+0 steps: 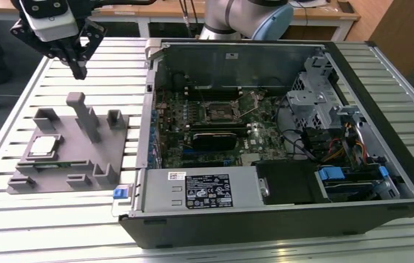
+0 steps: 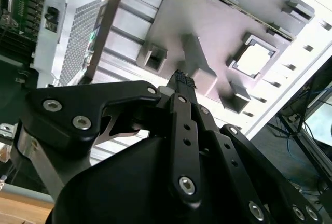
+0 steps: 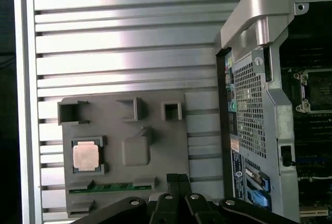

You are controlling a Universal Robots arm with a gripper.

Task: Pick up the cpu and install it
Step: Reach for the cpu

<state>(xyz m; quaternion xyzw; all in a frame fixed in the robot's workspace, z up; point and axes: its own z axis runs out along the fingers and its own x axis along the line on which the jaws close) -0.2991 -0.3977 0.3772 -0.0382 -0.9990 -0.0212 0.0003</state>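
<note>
Both fingers of my hand are pressed together on nothing, hanging over the tabletop by the grey fixture. Beyond, the cpu lies flat in a recess near the fixture's edge farthest from the computer case. I judge it light, stiff, slick-topped and delicate underneath, best pinched by opposite edges. My first wrist view looks straight down on it and the green memory stick; the exterior view lays open the motherboard socket.
</note>
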